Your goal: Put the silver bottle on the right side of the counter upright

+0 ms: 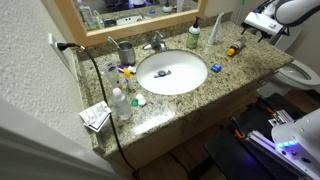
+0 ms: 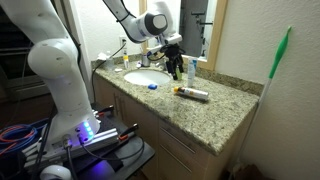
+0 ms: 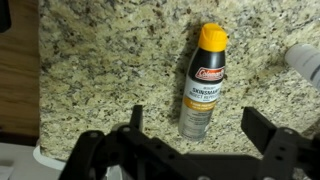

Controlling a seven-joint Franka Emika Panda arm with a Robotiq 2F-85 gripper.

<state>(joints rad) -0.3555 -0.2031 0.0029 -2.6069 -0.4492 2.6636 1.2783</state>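
Observation:
The silver bottle (image 3: 203, 90) lies on its side on the speckled granite counter (image 3: 100, 70), its orange-yellow cap pointing to the top of the wrist view. It also shows lying down in both exterior views (image 1: 233, 48) (image 2: 190, 93), to the right of the sink. My gripper (image 3: 198, 128) is open and empty. It hovers above the bottle, with one finger on each side of the bottle's lower end and no contact. In the exterior views the gripper (image 1: 262, 27) (image 2: 173, 66) hangs above the counter (image 1: 230, 70) (image 2: 235, 110).
A white oval sink (image 1: 172, 73) and chrome faucet (image 1: 155, 43) sit mid-counter. A green bottle with a black top (image 1: 194, 37) and a taller white tube (image 1: 215, 30) stand by the back wall. A white object (image 3: 305, 62) lies near the bottle. Toiletries crowd the far end (image 1: 118, 85).

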